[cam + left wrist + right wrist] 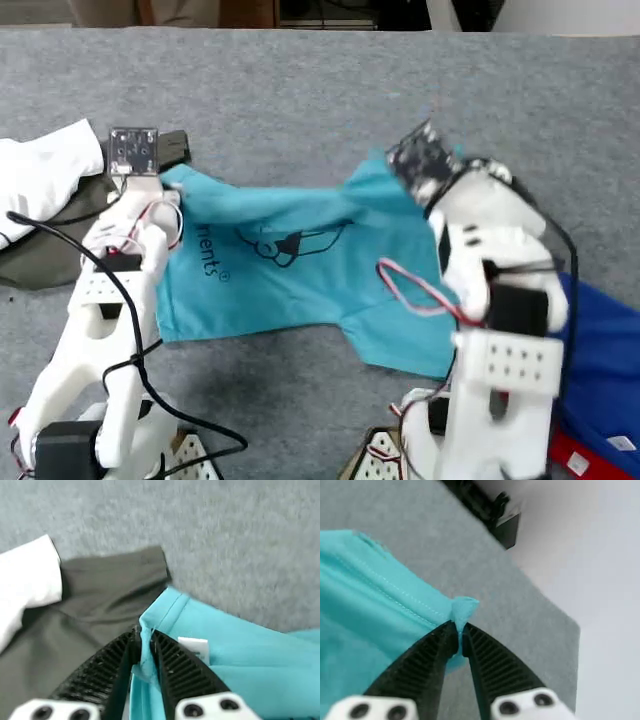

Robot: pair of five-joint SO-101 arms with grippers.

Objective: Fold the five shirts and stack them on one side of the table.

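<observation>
The table (pixel 300 80) is covered in grey felt. Beyond its far edge, a brown wooden piece (pixel 250 12) and a dark gap (pixel 340 12) are seen, with a white surface (pixel 560 15) beside them.

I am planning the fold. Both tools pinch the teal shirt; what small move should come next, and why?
Probably draw both tools toward the near edge together: the left tool and right tool each pinch the far edge of the teal shirt.

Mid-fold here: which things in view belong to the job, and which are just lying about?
Job:
teal shirt, pinched by left gripper and right gripper
white shirt
dark shirt
blue shirt
red cloth

Lying about:
black object beyond the table edge
</observation>
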